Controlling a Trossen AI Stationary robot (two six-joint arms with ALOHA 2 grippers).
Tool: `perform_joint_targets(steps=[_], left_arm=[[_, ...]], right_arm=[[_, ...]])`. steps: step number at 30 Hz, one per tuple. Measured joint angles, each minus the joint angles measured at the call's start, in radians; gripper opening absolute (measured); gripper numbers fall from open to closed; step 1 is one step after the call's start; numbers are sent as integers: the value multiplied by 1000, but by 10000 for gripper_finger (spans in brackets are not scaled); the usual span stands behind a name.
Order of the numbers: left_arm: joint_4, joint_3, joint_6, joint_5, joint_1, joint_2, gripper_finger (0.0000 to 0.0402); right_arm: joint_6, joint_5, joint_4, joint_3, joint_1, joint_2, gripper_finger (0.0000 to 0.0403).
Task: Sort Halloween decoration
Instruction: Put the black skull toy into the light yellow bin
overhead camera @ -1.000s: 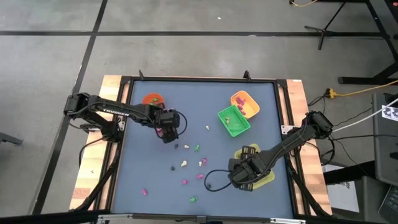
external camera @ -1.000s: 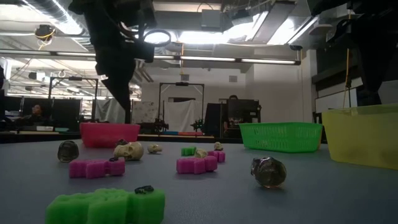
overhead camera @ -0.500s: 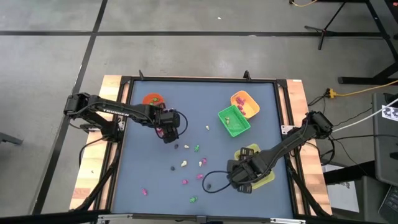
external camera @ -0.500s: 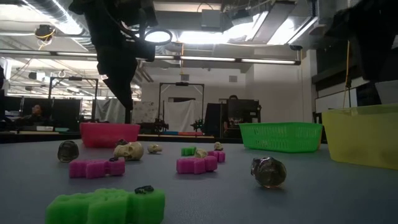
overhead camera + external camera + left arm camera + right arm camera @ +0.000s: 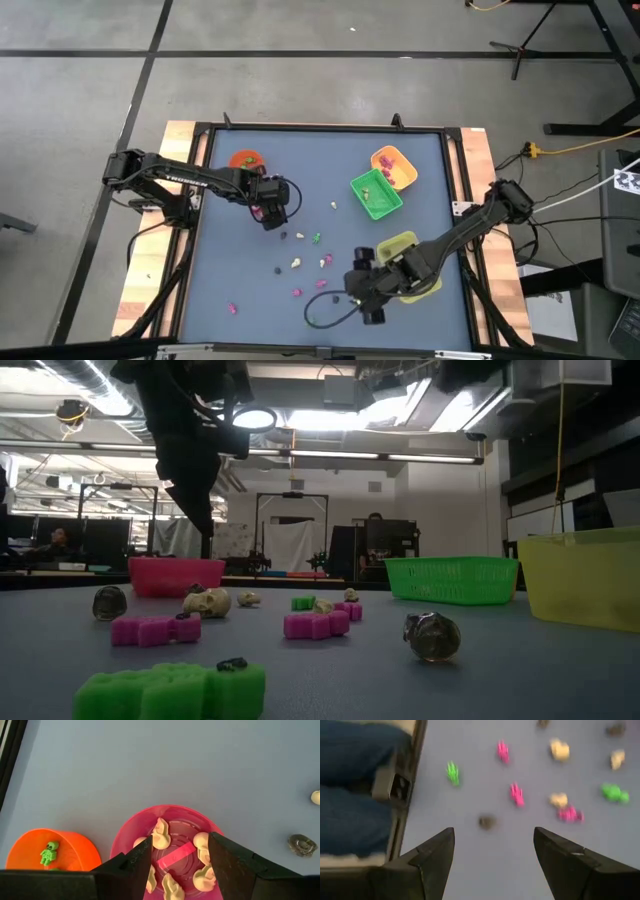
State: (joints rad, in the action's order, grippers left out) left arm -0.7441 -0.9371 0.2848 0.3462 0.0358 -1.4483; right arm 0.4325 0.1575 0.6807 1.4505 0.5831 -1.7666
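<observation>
Right gripper (image 5: pixel 350 290) spread empty, near pink trinket (image 5: pixel 322 283) at nine o'clock; could have nudged neighbours. Left gripper (image 5: pixel 177 855) spread above pink cup (image 5: pixel 131 825).

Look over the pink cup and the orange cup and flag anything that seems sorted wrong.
One oddity: the pink cup holds cream-white skulls plus a single flat pink strip, unlike the rest. The orange cup shows only green pieces, nothing mismatched. The open left tool hovers over the pink cup.

Tiny pink, green, cream-white and dark trinkets (image 5: pixel 300 263) scattered loose on the blue table, cream skull-like pieces (image 5: pixel 161 834) lying in a pink round cup (image 5: pixel 126 837), green figures in an orange cup (image 5: pixel 20 849)
</observation>
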Motion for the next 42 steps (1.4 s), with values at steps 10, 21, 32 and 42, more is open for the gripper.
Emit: perform_joint_targets(steps=[10,21,32,42], left_arm=[[-5,0,0,0,0,-2,175],[-3,0,1,1,0,-1,175],[-2,0,1,1,0,-1,175],[-2,0,1,1,0,-1,175]], right_arm=[[-26,8,-121,-18,0,-117,271],[-131,9,-225,-19,0,-255,271],[-132,35,-243,-19,-1,-330,271],[-126,44,-252,-19,-1,-345,271]])
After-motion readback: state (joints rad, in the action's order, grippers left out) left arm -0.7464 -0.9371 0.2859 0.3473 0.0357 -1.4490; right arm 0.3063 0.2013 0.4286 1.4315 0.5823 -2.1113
